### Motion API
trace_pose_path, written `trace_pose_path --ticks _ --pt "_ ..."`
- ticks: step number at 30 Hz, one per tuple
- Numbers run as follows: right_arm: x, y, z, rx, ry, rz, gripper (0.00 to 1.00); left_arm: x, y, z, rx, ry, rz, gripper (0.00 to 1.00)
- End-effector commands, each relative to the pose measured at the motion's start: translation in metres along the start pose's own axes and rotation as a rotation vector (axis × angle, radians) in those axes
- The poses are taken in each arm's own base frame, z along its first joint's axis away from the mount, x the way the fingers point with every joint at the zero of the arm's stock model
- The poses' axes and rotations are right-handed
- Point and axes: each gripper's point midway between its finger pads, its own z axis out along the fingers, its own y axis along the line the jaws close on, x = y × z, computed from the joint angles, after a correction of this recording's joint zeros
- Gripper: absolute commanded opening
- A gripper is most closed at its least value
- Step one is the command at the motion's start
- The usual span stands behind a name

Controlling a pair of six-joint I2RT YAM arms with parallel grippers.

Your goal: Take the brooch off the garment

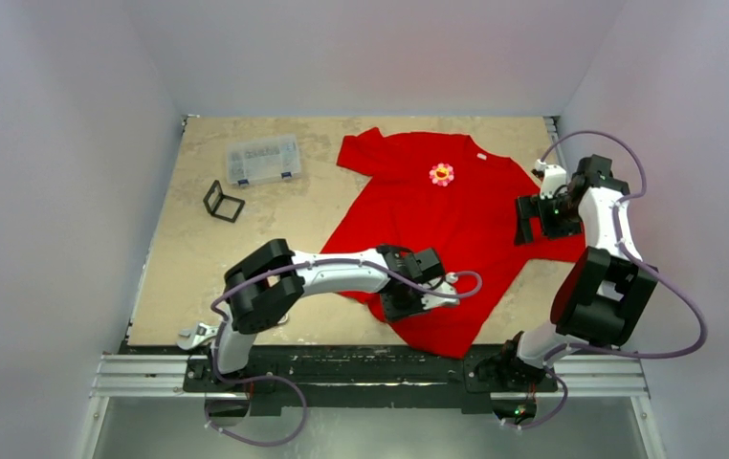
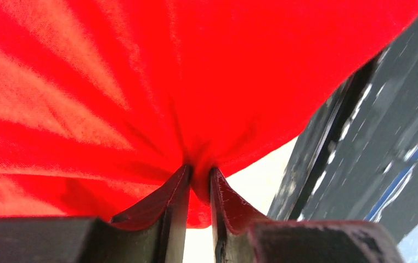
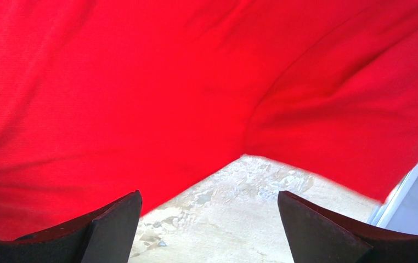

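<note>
The garment [image 1: 437, 229], a bright red T-shirt, lies spread on the table, neck toward the far side. The brooch [image 1: 442, 174], a small pink flower with a yellow-red centre, sits on its chest. My left gripper [image 1: 401, 308] is at the near hem. In the left wrist view its jaws [image 2: 200, 170] are pinched on a bunched fold of the red cloth [image 2: 196, 66]. My right gripper [image 1: 525, 222] is by the shirt's right sleeve, well apart from the brooch. Its fingers [image 3: 209, 197] stand wide open over the cloth near its edge [image 3: 168, 82], with nothing between them.
A clear plastic organiser box [image 1: 263, 159] and a small black frame [image 1: 223, 201] lie at the far left of the table [image 1: 198, 277]. A metal tool [image 1: 196, 335] lies by the left arm's base. The black mounting rail [image 1: 361, 363] runs along the near edge.
</note>
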Motion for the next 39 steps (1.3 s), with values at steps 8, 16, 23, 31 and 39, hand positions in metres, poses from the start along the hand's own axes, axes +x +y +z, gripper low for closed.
trace_pose_path --ticks 8,16,23,31,39 --pt "0.003 0.008 0.006 -0.065 0.001 -0.035 0.99 0.169 0.028 -0.052 0.058 0.396 0.084 0.17" --pt "-0.009 0.018 0.018 -0.12 -0.031 -0.021 0.99 0.248 0.048 -0.096 0.125 0.546 0.136 0.19" --pt "-0.063 0.062 0.037 -0.189 -0.109 -0.047 0.9 0.177 0.05 -0.153 0.163 0.133 -0.074 0.7" --pt "-0.151 0.131 0.029 -0.435 -0.289 0.042 0.75 0.069 0.098 -0.227 -0.105 -0.458 -0.359 0.85" --pt "-0.164 0.157 0.045 -0.487 -0.261 0.053 0.74 0.057 0.153 -0.268 -0.424 -0.805 -0.49 0.96"
